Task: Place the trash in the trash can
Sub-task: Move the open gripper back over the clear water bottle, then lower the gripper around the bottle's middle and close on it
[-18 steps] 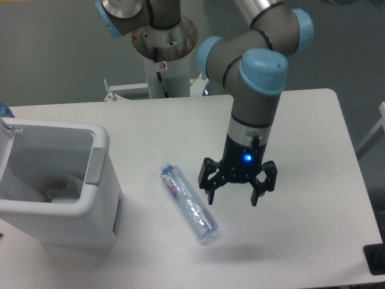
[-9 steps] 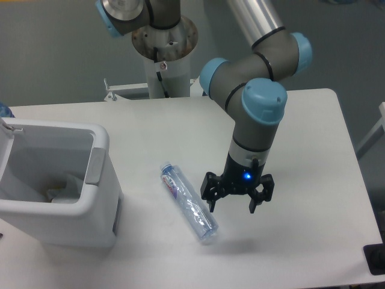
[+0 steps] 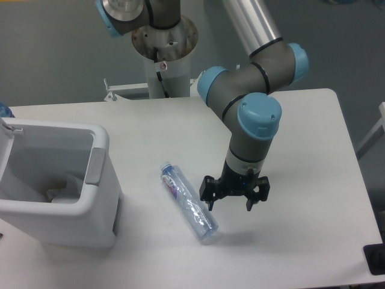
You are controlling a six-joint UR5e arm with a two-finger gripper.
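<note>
Broadly, the white table (image 3: 301,120) carries the trash can (image 3: 54,223) at 9 o'clock, a white packet (image 3: 60,194) lying inside it. Near centre lies the crushed bottle (image 3: 189,203), cap toward 11 o'clock. Just at its 3 o'clock hangs the gripper (image 3: 230,203), fingers spread wide, holding nothing.

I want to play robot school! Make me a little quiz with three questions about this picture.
1. True or false: the bottle is lying on the table.
2. Which is it? The pincer is A) open and empty, B) squeezing the bottle, C) inside the trash can.
3. Fill in the word: a white packet already lies inside the trash ___.

Key: 1 true; 2 A; 3 can.
</note>
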